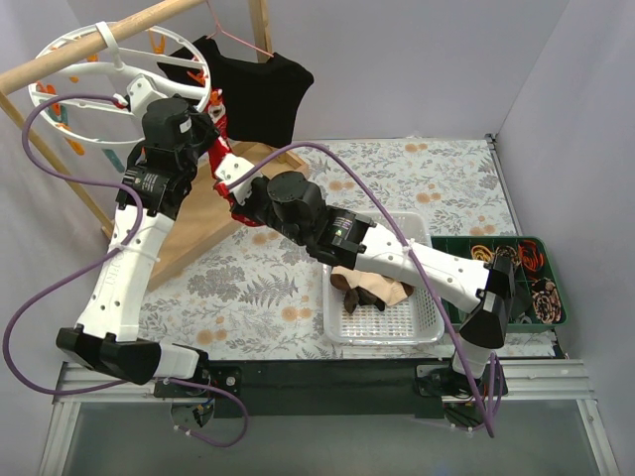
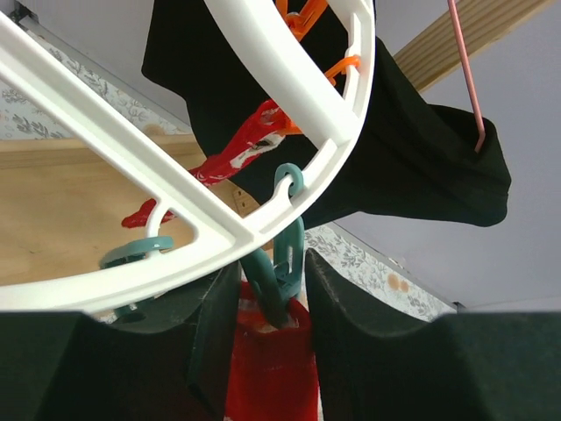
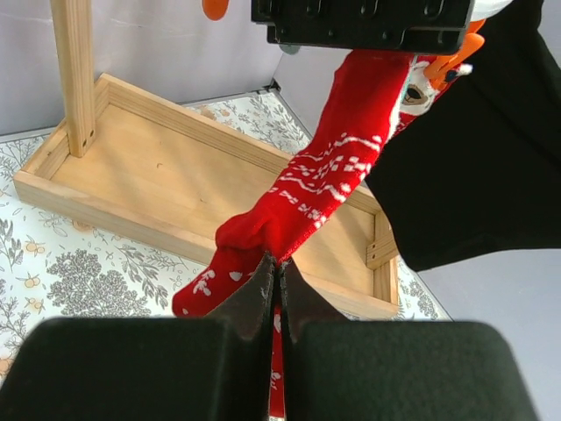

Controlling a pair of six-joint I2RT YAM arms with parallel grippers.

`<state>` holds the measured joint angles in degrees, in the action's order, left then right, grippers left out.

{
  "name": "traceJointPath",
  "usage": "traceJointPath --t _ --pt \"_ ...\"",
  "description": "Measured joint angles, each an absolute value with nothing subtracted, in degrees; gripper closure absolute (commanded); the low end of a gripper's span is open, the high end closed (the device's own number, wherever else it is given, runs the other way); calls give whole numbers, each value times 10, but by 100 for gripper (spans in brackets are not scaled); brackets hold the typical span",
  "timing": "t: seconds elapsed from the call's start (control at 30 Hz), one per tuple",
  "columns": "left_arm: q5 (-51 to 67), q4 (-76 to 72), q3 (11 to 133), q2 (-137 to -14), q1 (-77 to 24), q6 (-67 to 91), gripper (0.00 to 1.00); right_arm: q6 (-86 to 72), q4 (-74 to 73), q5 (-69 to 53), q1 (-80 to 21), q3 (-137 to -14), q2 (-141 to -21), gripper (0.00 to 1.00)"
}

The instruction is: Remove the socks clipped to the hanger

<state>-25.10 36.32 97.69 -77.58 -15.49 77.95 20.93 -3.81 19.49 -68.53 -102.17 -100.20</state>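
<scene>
The white ring hanger hangs from the wooden rod at the top left; it also shows in the left wrist view. My left gripper is up at its rim, its fingers closed on the two sides of a teal clip that holds the cuff of a red sock. That red sock, with white patterns, hangs slanting down. My right gripper is shut on its heel, just below the left gripper. A second red sock hangs from an orange clip.
A black T-shirt on a pink wire hanger hangs right behind the ring. The wooden rack base lies below. A white basket at the right holds tan and dark socks. A green tray stands at the far right.
</scene>
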Motion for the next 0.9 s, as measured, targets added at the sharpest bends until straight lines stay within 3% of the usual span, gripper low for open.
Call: traceJointPath --t 0.3,0.9 --pt "-249 328 950 -761 -155 759 100 209 -38 199 -686 -1013 -995 99" --pt "-212 309 933 -735 -155 758 100 205 -35 228 -686 -973 -978 99"
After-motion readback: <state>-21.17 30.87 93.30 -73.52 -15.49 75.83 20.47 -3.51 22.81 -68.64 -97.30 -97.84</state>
